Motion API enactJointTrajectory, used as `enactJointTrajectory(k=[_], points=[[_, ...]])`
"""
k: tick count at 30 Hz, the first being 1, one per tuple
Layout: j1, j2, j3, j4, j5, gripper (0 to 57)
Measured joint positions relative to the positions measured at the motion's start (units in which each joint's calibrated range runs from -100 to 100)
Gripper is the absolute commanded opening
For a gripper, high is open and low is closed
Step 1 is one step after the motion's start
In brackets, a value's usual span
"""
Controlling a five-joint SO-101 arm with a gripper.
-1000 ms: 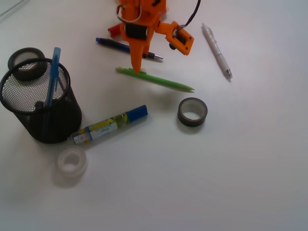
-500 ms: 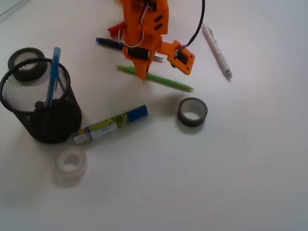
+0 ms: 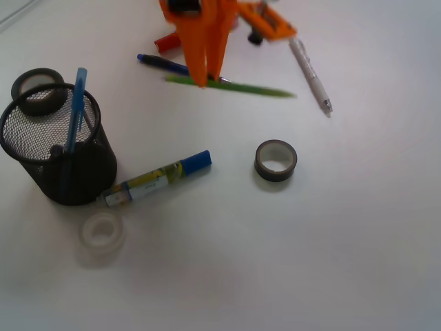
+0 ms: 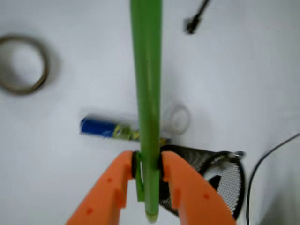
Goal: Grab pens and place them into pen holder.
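My orange gripper [image 3: 201,77] is shut on the bright green pen [image 3: 241,87], which hangs level above the table; in the wrist view the green pen [image 4: 146,93] runs up between the two fingers [image 4: 176,183]. The black mesh pen holder [image 3: 58,145] stands at the left with a light blue pen [image 3: 74,110] in it, and shows as the pen holder [image 4: 220,178] behind my gripper [image 4: 148,164]. A dark blue pen [image 3: 162,63] lies behind the gripper. A white translucent pen [image 3: 310,74] lies at the right.
A thick blue-capped, yellow-labelled marker [image 3: 158,178] lies beside the holder. A dark tape roll [image 3: 275,160] sits mid-table, a clear tape roll [image 3: 102,231] in front of the holder, another dark roll [image 3: 34,86] behind it. A red marker [image 3: 164,43] lies by the arm.
The gripper closed on the green pen and lifted it off the table, up and back; the pen now hangs blurred above where it lay.
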Motion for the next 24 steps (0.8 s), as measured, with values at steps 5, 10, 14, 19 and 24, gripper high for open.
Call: enactJointTrajectory(k=[5, 10, 14, 19, 24], points=[[2.59, -7.49, 10.60, -32.48, -9.04, 0.3], [7.47, -4.97, 21.65, -63.67, -17.68, 0.3], [10.43, -1.39, 22.28, -76.29, -21.20, 0.3], [16.06, 2.79, 22.91, -83.20, -24.08, 0.3], [18.13, 9.32, 23.00, -88.38, -26.08, 0.3]])
